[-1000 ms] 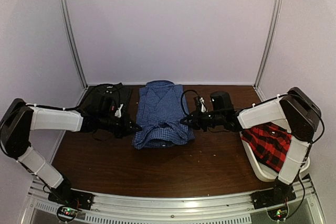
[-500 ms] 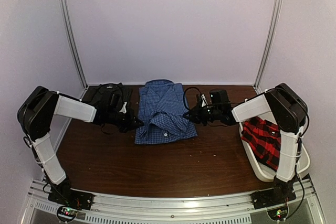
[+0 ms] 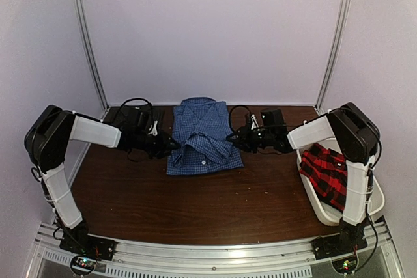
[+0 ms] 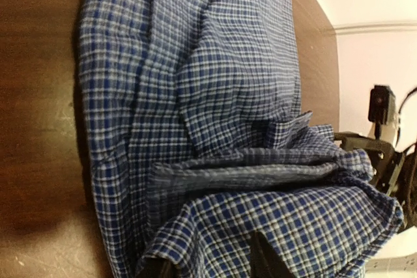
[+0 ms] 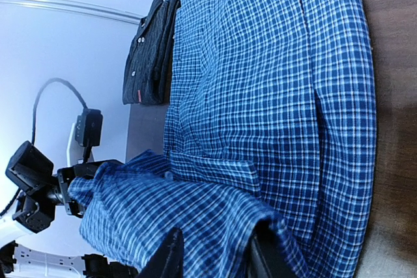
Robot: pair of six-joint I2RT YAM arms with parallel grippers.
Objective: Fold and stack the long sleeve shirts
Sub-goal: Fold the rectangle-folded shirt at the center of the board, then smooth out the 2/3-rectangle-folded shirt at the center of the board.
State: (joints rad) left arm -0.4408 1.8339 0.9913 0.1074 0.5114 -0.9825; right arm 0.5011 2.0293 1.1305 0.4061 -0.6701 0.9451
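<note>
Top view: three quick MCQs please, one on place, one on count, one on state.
1. The red-and-black plaid shirt lies:
A) draped over a chair
B) in the white tub
C) hung on the back wall

2. Shirts in view:
A) three
B) one
C) five

3. The blue check shirt is:
A) rolled into a ball
B) spread flat, sleeves out
C) folded on the table

B: the plaid cloth sits inside the tub at the right edge.
A: the plaid one, the blue one, and a charcoal shirt at back left.
C: it lies doubled over on the wood, between the left pincer and the right pincer.
</note>
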